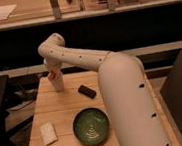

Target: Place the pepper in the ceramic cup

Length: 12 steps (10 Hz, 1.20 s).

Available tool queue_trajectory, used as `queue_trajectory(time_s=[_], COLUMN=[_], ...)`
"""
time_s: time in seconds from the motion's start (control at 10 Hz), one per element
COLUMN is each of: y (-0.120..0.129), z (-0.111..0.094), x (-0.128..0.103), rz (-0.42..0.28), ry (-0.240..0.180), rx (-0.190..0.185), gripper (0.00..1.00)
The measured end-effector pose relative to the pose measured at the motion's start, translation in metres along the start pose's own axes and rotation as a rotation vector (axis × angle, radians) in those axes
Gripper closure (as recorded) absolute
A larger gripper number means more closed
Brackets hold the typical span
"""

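Gripper (53, 72) at bench (69, 110) far left, above ceramic cup (57, 84). Pepper (53, 75) at gripper, just over cup mouth. Jaws' state: cannot tell. Pepper judged light, smooth, firm; grip mid-body. Cup tippable.

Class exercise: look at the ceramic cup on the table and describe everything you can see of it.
The ceramic cup is small, pale, tapered and handleless, standing upright at the far left of the wooden table. The end effector sits directly over its top, with the red-orange pepper at its rim. The green bowl stands well apart.
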Motion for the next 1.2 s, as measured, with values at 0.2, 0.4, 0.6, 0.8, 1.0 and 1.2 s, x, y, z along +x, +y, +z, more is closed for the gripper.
queue_trajectory(time_s=[0.2, 0.4, 0.6, 0.8, 1.0, 1.2], y=[0.0006, 0.0009, 0.0016, 0.0023, 0.0029, 0.0033], z=[0.0007, 0.0009, 0.0016, 0.0020, 0.0024, 0.0033], x=[0.0001, 0.0003, 0.0003, 0.0007, 0.0010, 0.0004], rz=[0.003, 0.006, 0.009, 0.014, 0.019, 0.020], ry=[-0.001, -0.001, -0.002, -0.002, -0.002, -0.004], rx=[0.000, 0.001, 0.000, 0.000, 0.002, 0.002], gripper=[0.59, 0.59, 0.56, 0.54, 0.57, 0.64])
